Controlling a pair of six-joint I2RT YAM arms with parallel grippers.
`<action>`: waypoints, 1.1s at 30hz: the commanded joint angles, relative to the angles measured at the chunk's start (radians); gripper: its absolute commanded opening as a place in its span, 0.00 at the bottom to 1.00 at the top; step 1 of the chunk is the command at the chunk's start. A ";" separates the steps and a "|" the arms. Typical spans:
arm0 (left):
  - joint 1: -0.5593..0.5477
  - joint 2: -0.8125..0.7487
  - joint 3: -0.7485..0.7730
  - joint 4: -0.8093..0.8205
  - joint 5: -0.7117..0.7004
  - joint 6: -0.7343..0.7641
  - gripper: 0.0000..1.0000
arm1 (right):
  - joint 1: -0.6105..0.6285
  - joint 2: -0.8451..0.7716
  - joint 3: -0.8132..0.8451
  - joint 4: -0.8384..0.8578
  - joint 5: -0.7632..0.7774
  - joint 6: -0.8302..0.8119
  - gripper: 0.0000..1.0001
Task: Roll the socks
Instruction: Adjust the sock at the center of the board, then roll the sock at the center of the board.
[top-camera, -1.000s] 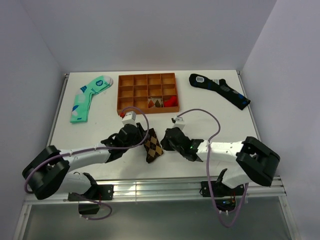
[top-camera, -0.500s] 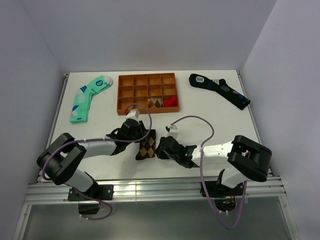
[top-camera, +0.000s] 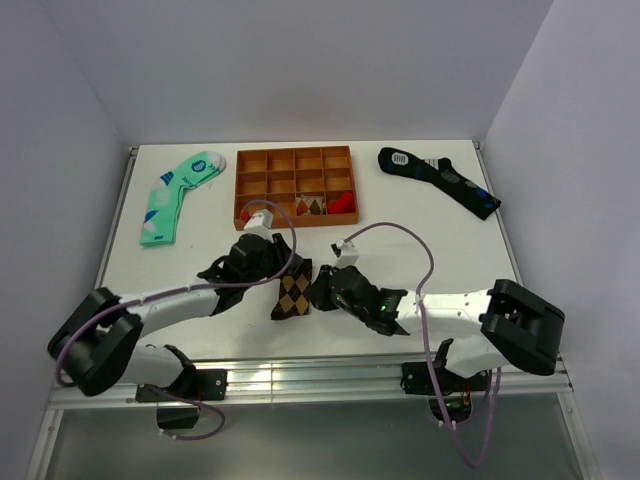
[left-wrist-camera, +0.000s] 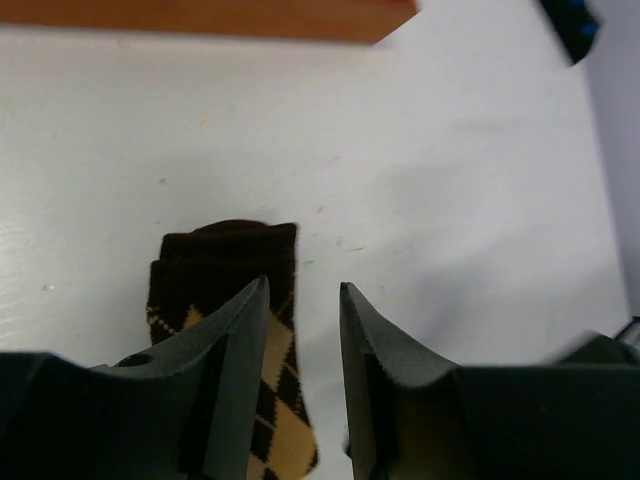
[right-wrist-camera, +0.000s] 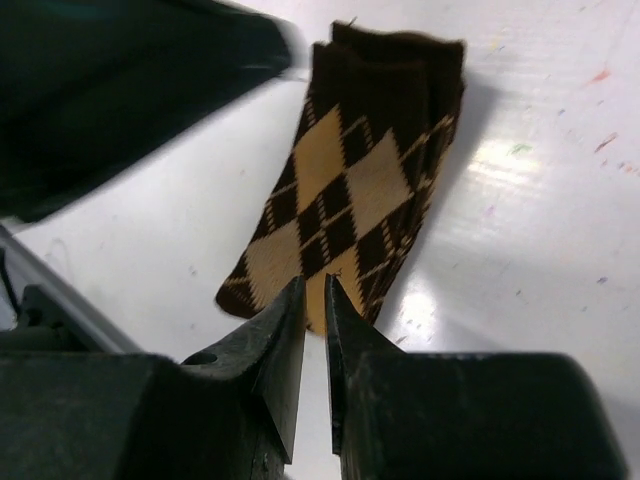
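Socks (top-camera: 293, 292) folded flat, argyle up, dark cuff toward far edge, lying mid-surface (top-camera: 400, 230) close to near edge; left tool (left-wrist-camera: 303, 292) low over cuff half, parted by a narrow gap, holding nothing; right tool (right-wrist-camera: 313, 292) almost closed beside their right long side, grip on fabric cannot tell.

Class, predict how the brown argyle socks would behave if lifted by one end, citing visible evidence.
Probably floppy: the argyle socks are thin knit lying flat. Layers may separate: cuff edges sit loosely stacked. Unlikely to roll, being flat.
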 joint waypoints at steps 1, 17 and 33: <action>0.001 -0.146 -0.021 -0.010 -0.013 0.002 0.41 | -0.054 0.044 0.054 0.051 -0.050 -0.046 0.20; -0.033 -0.254 -0.307 0.208 0.102 -0.100 0.29 | -0.181 0.307 0.192 0.222 -0.340 -0.011 0.19; -0.163 -0.049 -0.342 0.148 -0.048 -0.191 0.00 | -0.333 0.474 0.221 0.314 -0.504 0.087 0.18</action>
